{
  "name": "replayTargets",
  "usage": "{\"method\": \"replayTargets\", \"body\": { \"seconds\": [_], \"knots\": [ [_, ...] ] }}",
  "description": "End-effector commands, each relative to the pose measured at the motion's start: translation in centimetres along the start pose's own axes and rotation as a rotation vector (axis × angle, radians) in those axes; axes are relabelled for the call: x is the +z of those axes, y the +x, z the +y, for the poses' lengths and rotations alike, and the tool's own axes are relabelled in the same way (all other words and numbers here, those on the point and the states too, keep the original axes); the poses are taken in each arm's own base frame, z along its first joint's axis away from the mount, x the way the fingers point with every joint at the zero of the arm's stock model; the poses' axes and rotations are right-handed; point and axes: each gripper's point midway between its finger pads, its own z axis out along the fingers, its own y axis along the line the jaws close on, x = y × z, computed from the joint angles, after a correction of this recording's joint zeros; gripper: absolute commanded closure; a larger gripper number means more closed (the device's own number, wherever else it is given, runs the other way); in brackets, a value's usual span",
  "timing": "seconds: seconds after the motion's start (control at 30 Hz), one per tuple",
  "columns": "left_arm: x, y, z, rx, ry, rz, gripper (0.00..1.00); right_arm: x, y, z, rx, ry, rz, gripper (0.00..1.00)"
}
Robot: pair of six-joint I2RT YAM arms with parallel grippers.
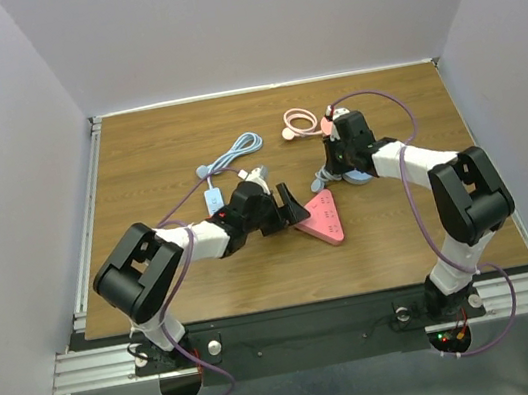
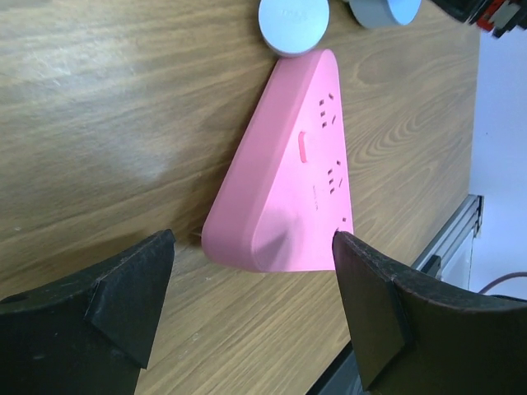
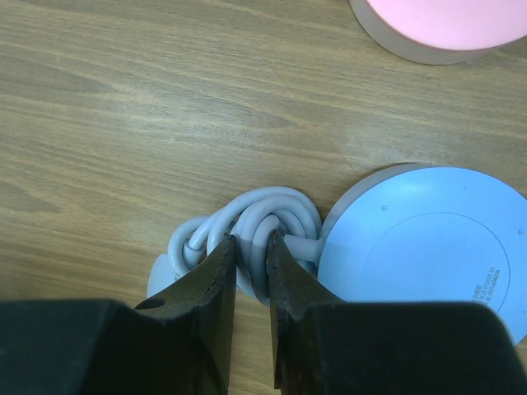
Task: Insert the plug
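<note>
A pink triangular power strip [image 1: 325, 218] lies flat on the wooden table, sockets up; in the left wrist view [image 2: 290, 164] it lies just ahead of my fingers. My left gripper [image 1: 292, 208] [image 2: 251, 304] is open, low over the table at the strip's rounded corner, not touching it. My right gripper [image 1: 339, 168] [image 3: 251, 247] is shut on the coiled pale blue-grey cord [image 3: 265, 216] attached to a round pale blue puck [image 3: 428, 247] [image 1: 352, 180]. The plug's prongs do not show.
A pink round puck [image 3: 445, 25] lies beside the blue one. A pink coiled cable [image 1: 299, 122] lies at the back, a light blue cable [image 1: 236, 151] and white adapter [image 1: 214, 201] left of centre. The table's front edge and metal rail [image 2: 449, 239] run near the strip.
</note>
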Motion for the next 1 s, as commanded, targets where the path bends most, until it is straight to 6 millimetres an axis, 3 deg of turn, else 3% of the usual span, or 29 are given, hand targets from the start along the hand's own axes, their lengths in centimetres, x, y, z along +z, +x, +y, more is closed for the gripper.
{"method": "replayTargets", "body": {
  "seconds": [0.0,0.2,0.37,0.47,0.57,0.6,0.73,0.83,0.97],
  "knots": [
    [0.3,-0.4,-2.1,0.006,0.067,-0.013,0.12,-1.2,-0.7,-0.4,-0.003,0.025,-0.028,1.0],
    [0.8,-0.3,-2.4,0.005,0.081,-0.009,0.22,-1.4,-0.6,-0.3,-0.004,0.024,-0.027,1.0],
    [1.2,-0.2,-2.2,0.004,0.077,-0.004,0.38,-1.4,-0.3,-0.5,-0.004,0.025,-0.02,1.0],
    [1.5,-0.2,-2.1,0.001,0.075,0.0,0.51,-1.4,-0.1,-0.5,-0.006,0.026,-0.015,1.0],
    [1.6,0.2,-1.9,0.001,0.076,0.013,0.69,-1.4,-0.1,-0.5,-0.006,0.028,-0.016,1.0],
    [1.6,0.1,-2.1,0.002,0.079,0.01,0.8,-1.4,0.0,-0.5,-0.008,0.028,-0.015,1.0],
    [1.6,-0.1,-1.8,0.009,0.071,0.006,1.0,-1.5,-0.1,-0.8,-0.003,0.043,-0.019,1.0],
    [1.4,-1.0,-0.8,0.012,0.054,-0.009,1.0,-1.9,-0.4,-1.1,0.01,0.065,-0.035,1.0],
    [0.0,-4.8,2.9,-0.028,-0.013,-0.1,1.0,-2.7,-1.0,-2.3,0.036,0.135,-0.066,0.99]
  ]
}}
